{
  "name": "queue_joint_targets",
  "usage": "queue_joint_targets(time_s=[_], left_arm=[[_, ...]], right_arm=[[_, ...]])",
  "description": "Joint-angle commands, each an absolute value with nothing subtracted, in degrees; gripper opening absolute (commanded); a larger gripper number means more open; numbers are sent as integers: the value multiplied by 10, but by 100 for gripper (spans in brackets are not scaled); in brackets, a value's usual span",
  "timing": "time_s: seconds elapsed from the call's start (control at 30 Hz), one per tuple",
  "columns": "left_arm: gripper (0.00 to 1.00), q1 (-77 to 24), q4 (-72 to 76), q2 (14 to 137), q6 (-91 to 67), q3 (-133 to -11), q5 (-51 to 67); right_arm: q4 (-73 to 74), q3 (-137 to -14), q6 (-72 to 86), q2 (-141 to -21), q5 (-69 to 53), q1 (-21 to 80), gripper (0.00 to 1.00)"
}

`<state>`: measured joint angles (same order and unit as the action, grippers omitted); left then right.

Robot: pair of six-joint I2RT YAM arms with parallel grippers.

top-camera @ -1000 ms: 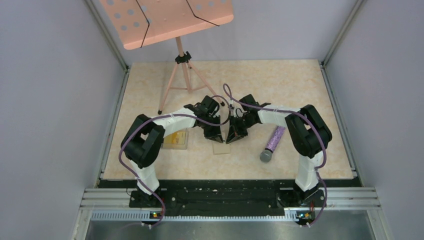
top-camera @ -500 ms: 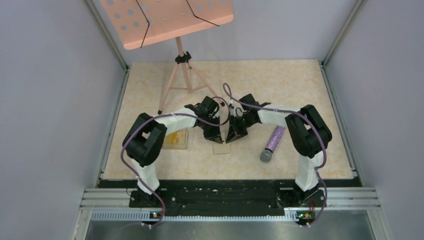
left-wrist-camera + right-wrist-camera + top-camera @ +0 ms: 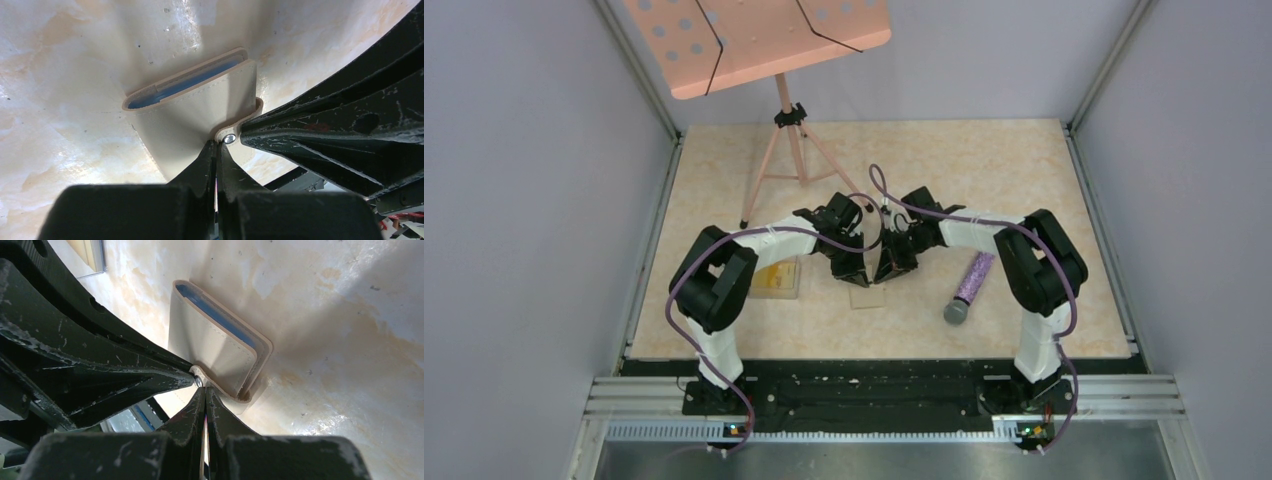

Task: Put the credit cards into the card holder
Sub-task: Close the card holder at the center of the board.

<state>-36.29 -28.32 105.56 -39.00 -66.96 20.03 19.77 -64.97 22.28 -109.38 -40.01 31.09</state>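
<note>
We see the left gripper (image 3: 216, 149) and right gripper (image 3: 205, 392) each pinched together, tips meeting at the card holder (image 3: 195, 112) snap tab. A microphone (image 3: 969, 290) lies at its three o'clock.

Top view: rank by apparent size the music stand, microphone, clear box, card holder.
1. music stand, though its desk sits nearer the camera.
2. microphone and clear box: about alike.
3. card holder, partly covered.

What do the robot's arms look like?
The left arm and the right arm are both made of white tubes joined by chunky black joints. A purple cable loops along each one. The jaws are black, long and pointed, with lots of pale scratches on them.
</note>
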Motion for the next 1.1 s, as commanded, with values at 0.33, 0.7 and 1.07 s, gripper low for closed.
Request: queue_joint_targets(time_s=[0.33, 0.7, 1.07], left_arm=[[0, -361, -296, 1074, -379, -678, 195], [0, -360, -295, 1073, -374, -683, 197], [0, -361, -297, 1073, -373, -682, 195]], right_arm=[[256, -674, 185, -1134, -341, 333, 0], [305, -690, 147, -1144, -272, 355, 0], [314, -682, 139, -1151, -250, 359, 0]])
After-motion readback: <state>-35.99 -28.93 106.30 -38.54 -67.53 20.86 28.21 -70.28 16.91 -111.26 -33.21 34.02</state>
